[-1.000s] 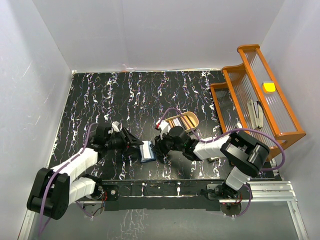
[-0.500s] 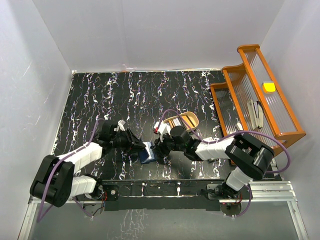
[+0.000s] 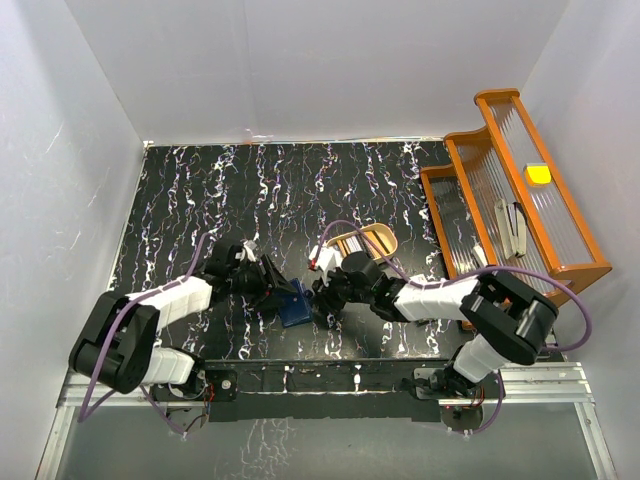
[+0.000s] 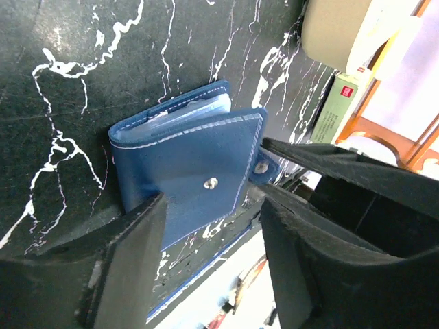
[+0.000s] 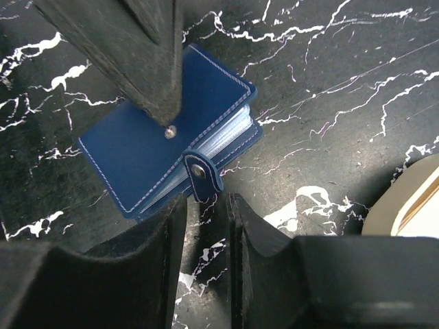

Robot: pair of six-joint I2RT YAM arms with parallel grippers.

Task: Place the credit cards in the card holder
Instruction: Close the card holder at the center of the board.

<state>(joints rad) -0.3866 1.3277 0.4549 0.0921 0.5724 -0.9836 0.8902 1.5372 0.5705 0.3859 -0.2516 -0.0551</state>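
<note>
Card holder (image 5: 154, 147) flat on tabletop (image 5: 329, 103), folded, unsnapped tab pointing at right gripper (image 5: 207, 205), narrowly parted, holding nothing; left gripper (image 4: 212, 209) spread, straddling opposite edge; long axis crosswise between them

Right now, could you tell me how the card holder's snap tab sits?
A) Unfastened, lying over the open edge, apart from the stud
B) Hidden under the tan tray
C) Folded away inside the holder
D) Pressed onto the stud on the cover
A: in the right wrist view the snap tab of the card holder wraps over the edge, its snap clearly apart from the stud on the cover.
</note>
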